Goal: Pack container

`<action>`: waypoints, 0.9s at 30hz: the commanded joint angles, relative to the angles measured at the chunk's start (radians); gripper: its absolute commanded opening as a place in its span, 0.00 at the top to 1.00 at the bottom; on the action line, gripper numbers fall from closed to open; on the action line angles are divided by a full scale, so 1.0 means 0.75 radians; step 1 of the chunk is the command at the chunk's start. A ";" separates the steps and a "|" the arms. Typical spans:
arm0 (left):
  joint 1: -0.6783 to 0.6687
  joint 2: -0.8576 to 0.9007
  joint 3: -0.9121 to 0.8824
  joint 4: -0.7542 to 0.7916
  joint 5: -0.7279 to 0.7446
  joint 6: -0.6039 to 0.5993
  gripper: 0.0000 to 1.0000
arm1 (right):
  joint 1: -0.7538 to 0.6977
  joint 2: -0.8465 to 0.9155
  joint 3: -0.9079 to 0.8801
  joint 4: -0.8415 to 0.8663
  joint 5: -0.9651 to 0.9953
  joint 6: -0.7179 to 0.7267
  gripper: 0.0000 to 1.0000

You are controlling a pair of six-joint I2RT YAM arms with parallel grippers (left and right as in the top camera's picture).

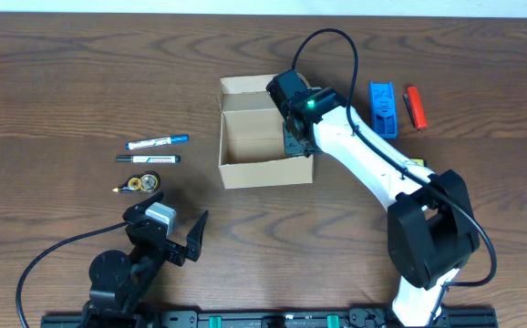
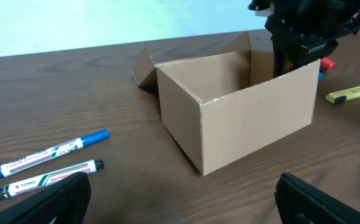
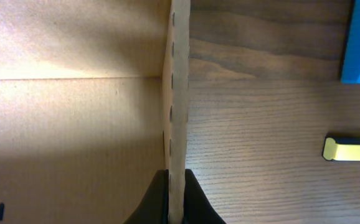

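From overhead, you see the container [image 1: 263, 173] standing open near the middle of the worktop, slightly toward the far edge, with a flap folded outward on its far side. Your right gripper [image 1: 300, 141] is at the container's right wall, though this view doesn't show you how its jaws stand. Your left gripper [image 1: 177, 228] sits close to the near edge, left of centre, with its jaws spread wide around nothing, well apart from the container. Toward the left edge lie a blue-capped marker [image 1: 157, 141], a black-capped marker [image 1: 148, 158] just nearer you, and a small yellow-and-black item [image 1: 139, 184] too small to identify. Toward the far right corner, a blue object [image 1: 383, 107] and an orange-red object [image 1: 415, 107] lie side by side. Your left wrist camera looks across the table at a corner of the container, and no contents show above its walls. The two markers lie to its left, and a yellow highlighter [image 2: 348, 94] lies on the table to its right. The left fingers [image 2: 49, 202] frame the bottom corners, far apart. Your right wrist camera looks straight down the cut edge of the right wall. Both right fingers [image 3: 198, 205] are closed on that wall, one inside the container and one outside. The blue object and the highlighter lie on the table beyond.
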 commanded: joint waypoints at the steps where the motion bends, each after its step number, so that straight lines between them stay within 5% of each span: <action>1: 0.008 -0.008 -0.032 -0.006 -0.005 0.009 0.05 | 0.011 0.044 -0.073 -0.020 -0.048 -0.035 0.99; 5: 0.008 -0.008 -0.032 -0.006 -0.005 0.009 0.05 | 0.010 0.044 -0.073 -0.032 -0.049 0.012 0.99; 8: 0.008 -0.008 -0.032 -0.006 -0.005 0.009 0.05 | 0.010 0.044 -0.073 -0.046 -0.091 0.012 0.22; 11: 0.008 -0.008 -0.032 -0.006 -0.005 0.009 0.05 | 0.011 0.025 -0.073 -0.081 -0.121 0.012 0.01; 27: 0.008 -0.008 -0.032 -0.006 -0.005 0.009 0.05 | -0.018 -0.599 -0.086 -0.214 -0.130 -0.100 0.01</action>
